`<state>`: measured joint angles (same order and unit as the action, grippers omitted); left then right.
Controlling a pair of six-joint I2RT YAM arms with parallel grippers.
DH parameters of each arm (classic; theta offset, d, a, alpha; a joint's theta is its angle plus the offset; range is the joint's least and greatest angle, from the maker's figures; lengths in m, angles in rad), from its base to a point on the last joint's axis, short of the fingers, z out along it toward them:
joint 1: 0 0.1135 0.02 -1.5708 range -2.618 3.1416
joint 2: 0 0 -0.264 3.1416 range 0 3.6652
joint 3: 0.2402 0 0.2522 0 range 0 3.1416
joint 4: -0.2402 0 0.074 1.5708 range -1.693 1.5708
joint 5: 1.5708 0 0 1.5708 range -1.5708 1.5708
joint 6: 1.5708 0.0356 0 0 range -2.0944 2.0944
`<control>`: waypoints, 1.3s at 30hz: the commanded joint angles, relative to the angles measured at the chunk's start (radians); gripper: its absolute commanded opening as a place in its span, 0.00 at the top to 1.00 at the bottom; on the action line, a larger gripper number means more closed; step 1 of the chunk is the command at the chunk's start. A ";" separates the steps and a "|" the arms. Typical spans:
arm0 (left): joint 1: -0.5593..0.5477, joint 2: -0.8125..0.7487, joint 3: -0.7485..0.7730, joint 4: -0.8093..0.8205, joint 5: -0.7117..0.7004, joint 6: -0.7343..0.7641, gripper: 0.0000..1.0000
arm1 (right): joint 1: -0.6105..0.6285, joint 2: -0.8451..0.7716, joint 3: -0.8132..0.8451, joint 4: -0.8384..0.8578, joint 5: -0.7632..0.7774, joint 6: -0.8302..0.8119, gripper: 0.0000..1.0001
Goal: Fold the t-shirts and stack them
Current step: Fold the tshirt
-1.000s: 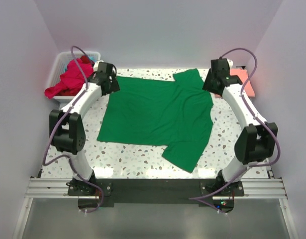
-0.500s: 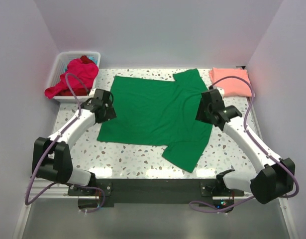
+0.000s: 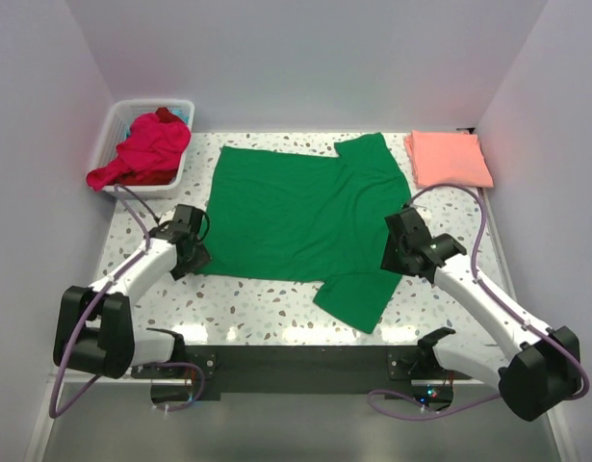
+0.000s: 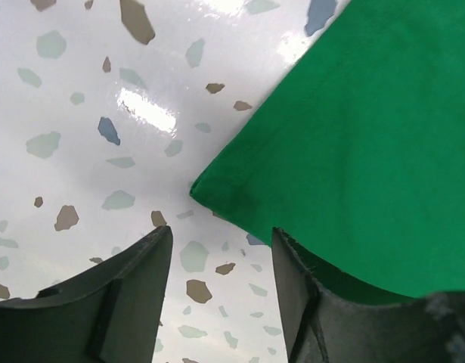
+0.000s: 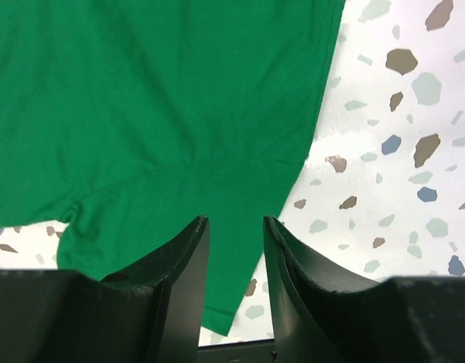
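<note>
Green t-shirt (image 3: 296, 212) lay spread flat on the desk (image 3: 267, 306). Left hand (image 4: 217, 236) hung released over its hem corner, and right hand (image 5: 236, 221) hung released above the near sleeve's shoulder seam. Best, I'd say, to pinch both layers squarely, then lift together.

I work in a robot lab cell, not a home or a shop. Plain pale walls (image 3: 305, 58) box in a speckled terrazzo-pattern table (image 3: 257, 303) on three sides, lit flat and even. Along the bottom of the overhead view a black mounting plate (image 3: 296, 371) sits on an aluminium extrusion rail (image 3: 93, 364). Purple cables (image 3: 450, 186) loop bare off my left arm (image 3: 141, 274) and right arm (image 3: 488, 298). A white plastic basket (image 3: 151, 102) sits at the upper left.
</note>
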<state>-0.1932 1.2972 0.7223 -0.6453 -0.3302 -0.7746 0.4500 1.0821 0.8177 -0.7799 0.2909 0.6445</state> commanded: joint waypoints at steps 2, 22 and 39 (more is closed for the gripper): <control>0.029 -0.001 -0.035 0.068 0.039 -0.029 0.43 | 0.026 -0.040 -0.037 -0.018 -0.010 0.041 0.63; 0.063 0.050 -0.063 0.111 -0.003 -0.061 0.64 | 0.101 -0.040 -0.071 -0.042 0.014 0.080 0.67; 0.067 0.106 -0.092 0.133 0.006 -0.084 0.90 | 0.122 -0.079 -0.118 -0.078 0.019 0.107 0.67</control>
<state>-0.1364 1.3594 0.6502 -0.5179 -0.3141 -0.8459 0.5640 1.0233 0.7116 -0.8295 0.2958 0.7258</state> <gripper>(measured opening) 0.188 0.331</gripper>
